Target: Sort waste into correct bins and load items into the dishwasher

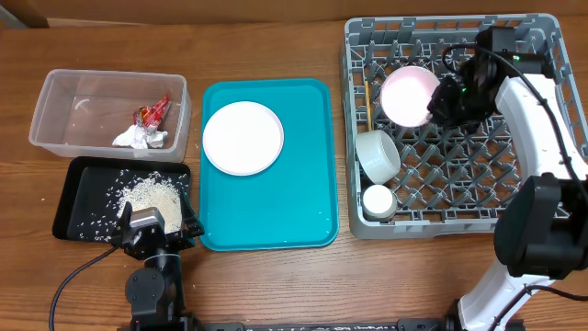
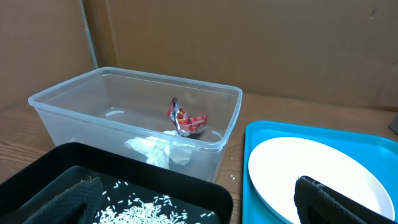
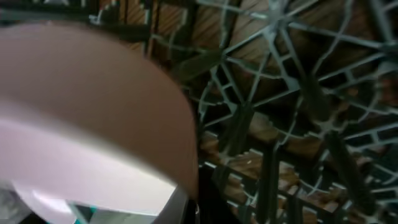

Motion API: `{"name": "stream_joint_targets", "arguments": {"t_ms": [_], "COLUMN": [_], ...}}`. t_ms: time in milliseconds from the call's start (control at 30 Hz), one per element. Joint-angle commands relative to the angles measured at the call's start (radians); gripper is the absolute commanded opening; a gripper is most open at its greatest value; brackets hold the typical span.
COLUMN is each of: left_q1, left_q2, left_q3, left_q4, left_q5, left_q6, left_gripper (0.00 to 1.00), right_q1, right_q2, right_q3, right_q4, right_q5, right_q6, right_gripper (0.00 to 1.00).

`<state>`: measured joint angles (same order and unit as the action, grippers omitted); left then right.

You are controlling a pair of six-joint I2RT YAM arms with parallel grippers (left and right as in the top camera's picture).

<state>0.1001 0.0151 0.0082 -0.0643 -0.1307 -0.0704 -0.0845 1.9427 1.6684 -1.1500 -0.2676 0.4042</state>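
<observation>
My right gripper (image 1: 441,99) is shut on the rim of a white plate (image 1: 409,95) and holds it above the pegs of the grey dish rack (image 1: 441,230). The plate fills the left of the right wrist view (image 3: 93,93). A bowl (image 1: 377,154), a cup (image 1: 378,200) and chopsticks (image 1: 367,97) sit in the rack's left side. Another white plate (image 1: 243,138) lies on the teal tray (image 1: 294,184). The red wrapper (image 1: 152,112) and tissue (image 1: 142,138) lie in the clear tub (image 1: 41,110). Rice (image 1: 147,195) lies in the black tray (image 1: 62,207). My left gripper (image 1: 152,225) is open and empty above that tray's near edge.
The left wrist view shows the clear tub (image 2: 62,93), wrapper (image 2: 185,118), tissue (image 2: 155,149), rice (image 2: 143,211), black tray (image 2: 124,162) and the plate (image 2: 311,162) on the teal tray (image 2: 311,130). A few rice grains lie on the wood between the trays.
</observation>
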Motion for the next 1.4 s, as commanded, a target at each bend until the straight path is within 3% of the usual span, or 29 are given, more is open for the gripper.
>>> {"name": "stream_joint_targets", "arguments": {"t_ms": [0, 67, 200, 267, 433, 667, 1000, 1200, 1367], "left_q1": [0.004, 0.004, 0.004, 0.004, 0.004, 0.004, 0.004, 0.004, 0.004], "left_q2": [-0.010, -0.010, -0.010, -0.010, -0.010, -0.010, -0.010, -0.010, -0.010], "left_q3": [-0.003, -0.003, -0.003, -0.003, -0.003, -0.003, -0.003, -0.003, -0.003], "left_q4": [0.001, 0.001, 0.001, 0.001, 0.001, 0.001, 0.001, 0.001, 0.001], "left_q5": [-0.003, -0.003, -0.003, -0.003, -0.003, -0.003, -0.003, -0.003, -0.003], "left_q6": [0.019, 0.019, 0.019, 0.019, 0.019, 0.019, 0.019, 0.019, 0.019], "left_gripper": [1.00, 1.00, 1.00, 1.00, 1.00, 1.00, 1.00, 1.00, 1.00], "right_q1": [0.006, 0.030, 0.183, 0.369, 0.594, 0.589, 0.515, 0.510, 0.510], "right_q2": [-0.085, -0.169, -0.362, -0.450, -0.447, -0.364, -0.221, -0.162, -0.152], "right_q3": [0.006, 0.009, 0.009, 0.007, -0.066, -0.325, -0.327, -0.327, -0.327], "right_q4": [-0.034, -0.049, -0.111, -0.232, -0.495, -0.420, -0.355, -0.171, -0.111], "right_q5": [0.221, 0.338, 0.802, 1.213, 1.534, 1.586, 1.601, 1.511, 1.436], "right_q6": [-0.004, 0.003, 0.134, 0.312, 0.668, 0.692, 0.687, 0.503, 0.481], "right_gripper": [0.04, 0.04, 0.04, 0.04, 0.04, 0.04, 0.04, 0.04, 0.04]}}
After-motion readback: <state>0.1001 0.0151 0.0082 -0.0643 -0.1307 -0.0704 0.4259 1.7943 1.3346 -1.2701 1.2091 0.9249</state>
